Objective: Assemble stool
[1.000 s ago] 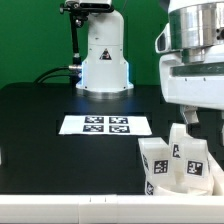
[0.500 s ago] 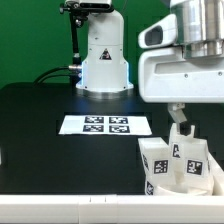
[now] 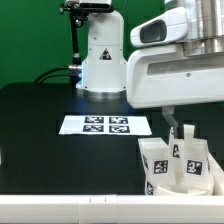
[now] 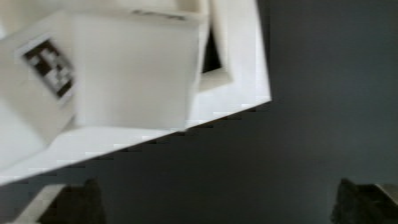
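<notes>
Several white stool parts (image 3: pixel 176 166) with black-and-white tags stand bunched at the exterior view's lower right, near the table's front edge. I cannot tell legs from seat in the bunch. My gripper (image 3: pixel 177 126) hangs just above the bunch, at its back. In the wrist view the gripper (image 4: pixel 221 206) is open and empty: two dark fingertips (image 4: pixel 71 205) stand far apart with only dark table between them. A white tagged part (image 4: pixel 125 70) lies beyond the fingertips, apart from them.
The marker board (image 3: pixel 105 125) lies flat mid-table, to the exterior view's left of the parts. The white robot base (image 3: pixel 103 55) stands behind it, before a green backdrop. The arm's big white body (image 3: pixel 180 65) fills the upper right. A pale rail runs along the front edge.
The arm's body has swung toward the exterior view's left and now covers more of the upper right. The gripper has stayed over the bunch of parts, shifting slightly left. The parts have not moved.
</notes>
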`<state>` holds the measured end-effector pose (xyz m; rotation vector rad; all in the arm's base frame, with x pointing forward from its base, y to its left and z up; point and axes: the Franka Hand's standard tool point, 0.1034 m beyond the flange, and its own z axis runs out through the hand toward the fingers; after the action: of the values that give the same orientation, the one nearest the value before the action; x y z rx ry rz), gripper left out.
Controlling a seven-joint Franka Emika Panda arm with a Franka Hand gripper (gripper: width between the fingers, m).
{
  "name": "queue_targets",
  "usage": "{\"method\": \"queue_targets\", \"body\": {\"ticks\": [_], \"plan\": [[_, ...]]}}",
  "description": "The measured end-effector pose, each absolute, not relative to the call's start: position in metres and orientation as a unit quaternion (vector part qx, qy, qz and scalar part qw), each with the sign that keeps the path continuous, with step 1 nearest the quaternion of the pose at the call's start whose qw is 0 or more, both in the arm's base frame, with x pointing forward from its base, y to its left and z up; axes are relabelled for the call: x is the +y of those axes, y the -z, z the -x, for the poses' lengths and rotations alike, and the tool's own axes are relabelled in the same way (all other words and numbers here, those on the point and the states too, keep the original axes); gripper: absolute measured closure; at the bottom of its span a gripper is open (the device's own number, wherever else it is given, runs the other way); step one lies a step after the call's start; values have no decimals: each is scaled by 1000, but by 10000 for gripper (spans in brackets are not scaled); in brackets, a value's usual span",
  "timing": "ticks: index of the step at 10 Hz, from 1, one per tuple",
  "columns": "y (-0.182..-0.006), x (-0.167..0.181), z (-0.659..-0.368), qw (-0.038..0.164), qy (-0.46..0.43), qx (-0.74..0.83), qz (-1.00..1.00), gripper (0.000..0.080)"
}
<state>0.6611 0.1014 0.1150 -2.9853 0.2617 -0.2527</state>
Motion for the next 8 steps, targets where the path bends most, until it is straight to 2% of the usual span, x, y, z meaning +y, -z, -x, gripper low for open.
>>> {"method": "queue_targets", "body": {"ticks": [2, 3, 8], "plan": [[-109, 100, -657, 43, 77, -69, 994, 151], [-103, 100, -652, 41, 42, -152, 987, 151], [-102, 92, -650, 12, 27, -297, 954, 151]]}}
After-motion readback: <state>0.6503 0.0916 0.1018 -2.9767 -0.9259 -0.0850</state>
